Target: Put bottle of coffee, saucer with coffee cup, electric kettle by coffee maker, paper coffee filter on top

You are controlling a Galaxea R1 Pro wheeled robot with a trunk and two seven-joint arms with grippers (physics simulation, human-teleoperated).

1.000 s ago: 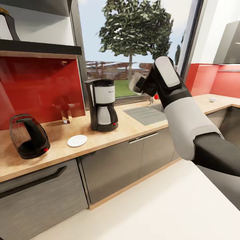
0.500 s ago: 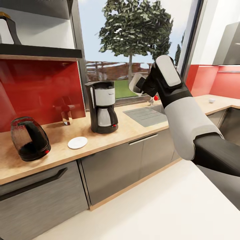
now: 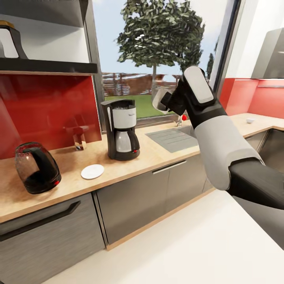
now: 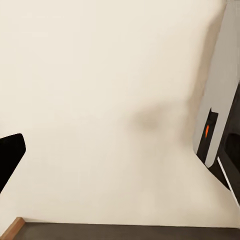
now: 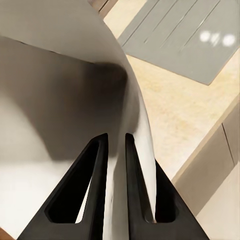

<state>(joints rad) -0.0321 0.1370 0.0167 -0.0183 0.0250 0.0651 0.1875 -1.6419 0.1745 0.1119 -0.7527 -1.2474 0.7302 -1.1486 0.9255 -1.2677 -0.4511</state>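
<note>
In the right wrist view we see our right gripper [image 5: 115, 145] with its fingers clamped on the thin wall of one paper coffee filter [image 5: 60, 95] — a grip the head view hides behind the raised arm, showing just the filter [image 3: 159, 98] above the sink [image 3: 169, 137]. Left fingers: we cannot tell. On the countertop [image 3: 157, 152] stand one coffee maker [image 3: 120, 130], one saucer [image 3: 92, 171] near-left of it, and one electric kettle [image 3: 37, 167] farther left.
</note>
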